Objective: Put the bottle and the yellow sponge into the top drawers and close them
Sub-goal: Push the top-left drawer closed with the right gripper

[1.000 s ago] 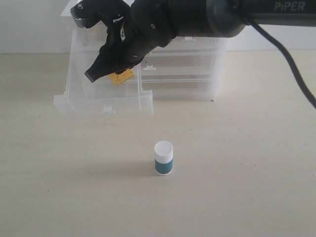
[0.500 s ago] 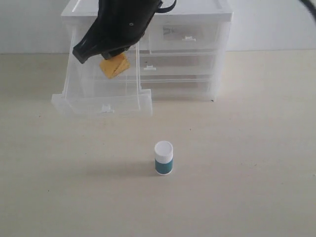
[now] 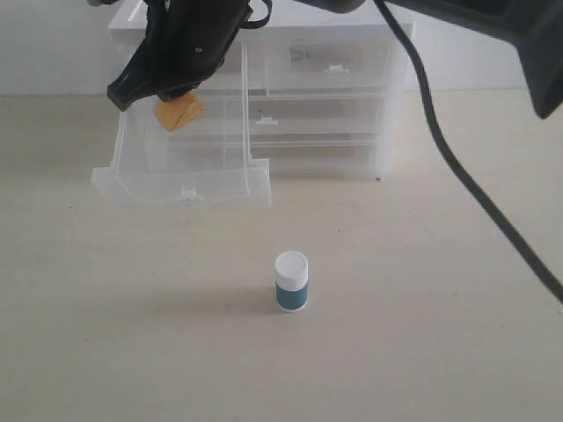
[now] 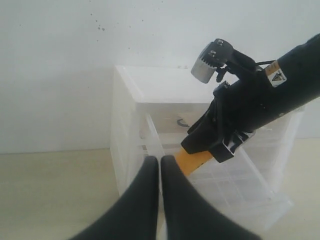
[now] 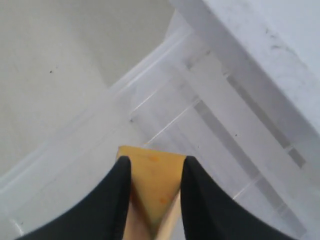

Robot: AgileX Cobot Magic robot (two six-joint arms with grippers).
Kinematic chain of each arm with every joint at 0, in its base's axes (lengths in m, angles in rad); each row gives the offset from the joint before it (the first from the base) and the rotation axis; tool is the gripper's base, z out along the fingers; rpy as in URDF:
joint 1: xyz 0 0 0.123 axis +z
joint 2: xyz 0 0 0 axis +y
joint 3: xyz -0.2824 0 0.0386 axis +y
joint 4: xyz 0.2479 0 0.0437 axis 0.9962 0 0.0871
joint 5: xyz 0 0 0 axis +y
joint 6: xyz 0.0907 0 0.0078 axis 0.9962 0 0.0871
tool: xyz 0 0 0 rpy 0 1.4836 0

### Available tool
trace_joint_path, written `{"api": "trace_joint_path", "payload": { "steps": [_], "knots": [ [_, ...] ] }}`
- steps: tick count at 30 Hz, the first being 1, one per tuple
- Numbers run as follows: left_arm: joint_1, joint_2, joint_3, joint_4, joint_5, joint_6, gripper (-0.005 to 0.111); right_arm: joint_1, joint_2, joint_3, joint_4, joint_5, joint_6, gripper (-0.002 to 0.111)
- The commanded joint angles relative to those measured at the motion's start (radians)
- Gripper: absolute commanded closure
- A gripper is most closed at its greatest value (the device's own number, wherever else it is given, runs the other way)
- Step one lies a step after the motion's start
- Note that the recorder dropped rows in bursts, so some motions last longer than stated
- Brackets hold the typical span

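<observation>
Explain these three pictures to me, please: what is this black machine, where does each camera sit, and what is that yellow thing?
The black machine is a robot with two arms, each ending in a two-fingered claw. One picture comes from a camera off the arms that sees the whole pale table. The other two come from cameras on the wrists, each looking along its own claw. On the table stands a clear plastic drawer chest, its left drawer pulled out. In front stands a small bottle with a white cap. The right claw pinches the yellow sponge, a foam wedge, over that open drawer. The left claw is shut and empty; its camera watches the other arm.
</observation>
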Motion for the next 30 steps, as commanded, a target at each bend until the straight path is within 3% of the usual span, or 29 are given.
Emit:
{"api": "trace_joint_path", "payload": {
  "steps": [1,7,11,21,26,30],
  "knots": [
    [-0.004,-0.004,0.005,-0.009,0.005,-0.004,0.103,0.0,-0.01,0.08,-0.063,-0.176,0.039,0.109],
    [-0.004,-0.004,0.005,-0.009,0.005,-0.004,0.103,0.011,-0.04,0.282,-0.229,-0.478,0.178,0.109],
    [-0.004,-0.004,0.005,-0.009,-0.003,-0.004,0.103,0.011,-0.086,0.366,-0.31,-0.522,0.247,0.109],
    [-0.004,-0.004,0.005,-0.009,-0.006,-0.004,0.103,0.019,-0.198,0.414,-0.318,-0.65,0.273,0.109],
    [-0.004,-0.004,0.005,-0.009,-0.006,-0.004,0.103,-0.011,-0.2,0.616,-0.335,-0.954,0.273,0.109],
    [-0.004,-0.004,0.005,-0.009,-0.006,-0.004,0.103,-0.052,-0.203,0.686,-0.278,-1.018,0.247,0.109]
  ]
}}
